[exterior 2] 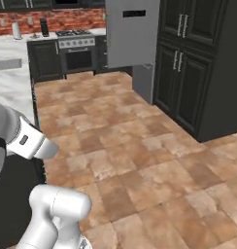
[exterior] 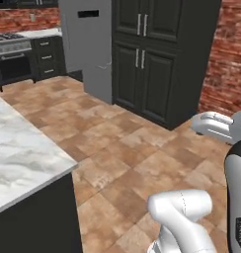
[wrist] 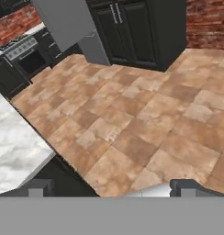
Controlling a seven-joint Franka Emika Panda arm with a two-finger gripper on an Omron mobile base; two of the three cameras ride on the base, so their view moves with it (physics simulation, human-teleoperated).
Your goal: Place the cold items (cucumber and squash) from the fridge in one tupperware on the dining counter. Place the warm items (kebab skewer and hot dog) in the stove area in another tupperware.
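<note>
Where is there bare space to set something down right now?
The marble counter is bare on its near corner, bordered by the tile floor. The floor is open between counter, fridge and dark cabinets. The far counter beside the stove holds small items.

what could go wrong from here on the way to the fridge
1. The marble counter corner juts out close on the arm's left; turning the base could clip it.
2. The fridge stands tight against the tall dark cabinets, so a swinging arm might strike them.
3. The gripper is open and empty; nothing is collected yet.

Terracotta tile floor (exterior: 127, 148), brick wall (exterior: 226, 64) — dark cabinets (exterior: 152, 54), perhaps pantry
</note>
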